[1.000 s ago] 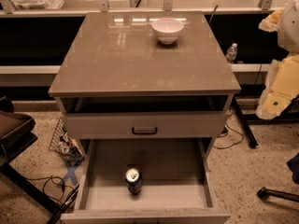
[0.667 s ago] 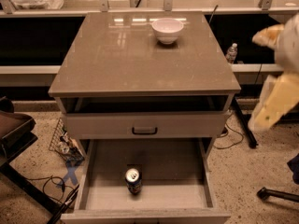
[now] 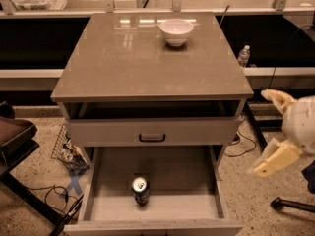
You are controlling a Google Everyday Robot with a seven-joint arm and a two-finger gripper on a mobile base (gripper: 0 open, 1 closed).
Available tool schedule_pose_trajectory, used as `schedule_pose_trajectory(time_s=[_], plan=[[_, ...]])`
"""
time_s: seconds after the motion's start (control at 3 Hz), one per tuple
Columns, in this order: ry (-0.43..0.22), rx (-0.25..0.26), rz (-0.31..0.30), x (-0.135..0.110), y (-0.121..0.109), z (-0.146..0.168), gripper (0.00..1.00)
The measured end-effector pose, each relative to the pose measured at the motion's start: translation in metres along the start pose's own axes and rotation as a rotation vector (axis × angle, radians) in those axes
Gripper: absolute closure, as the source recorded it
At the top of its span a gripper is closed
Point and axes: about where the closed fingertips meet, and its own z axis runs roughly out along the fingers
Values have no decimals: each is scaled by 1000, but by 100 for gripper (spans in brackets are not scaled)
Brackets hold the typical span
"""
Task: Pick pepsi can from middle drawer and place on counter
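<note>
The pepsi can [image 3: 140, 190] stands upright on the floor of the pulled-out middle drawer [image 3: 167, 173], near its front and left of centre. The counter [image 3: 128, 58] tops the cabinet and carries a white bowl [image 3: 176, 31] near its back edge. My gripper [image 3: 271, 131] is at the right of the view, beside the cabinet's right side at about drawer-front height. Its cream fingers [image 3: 276, 160] are spread apart and hold nothing. It is well to the right of the can and above it.
The upper drawer front with the dark handle [image 3: 152, 137] overhangs the back of the open drawer. A water bottle [image 3: 243, 56] stands behind on the right. A dark seat [image 3: 15, 136], a wire basket [image 3: 66, 150] and cables lie left; a chair base [image 3: 291, 204] lies right.
My gripper has dropped from beside the counter's right edge down to the level of the drawer fronts. The can, the bowl and the drawers have not moved.
</note>
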Motion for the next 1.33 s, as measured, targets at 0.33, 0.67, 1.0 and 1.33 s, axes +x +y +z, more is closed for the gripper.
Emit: schedule_pose_trajectory(time_s=[0.33,0.67,1.0,1.33], plan=[[-183,27,71,23,15,46,0],[-331,-1,109,34,36,86,0],[-336,-6,112,36,38,90,0],[-365,-31,128,46,47,117,0]])
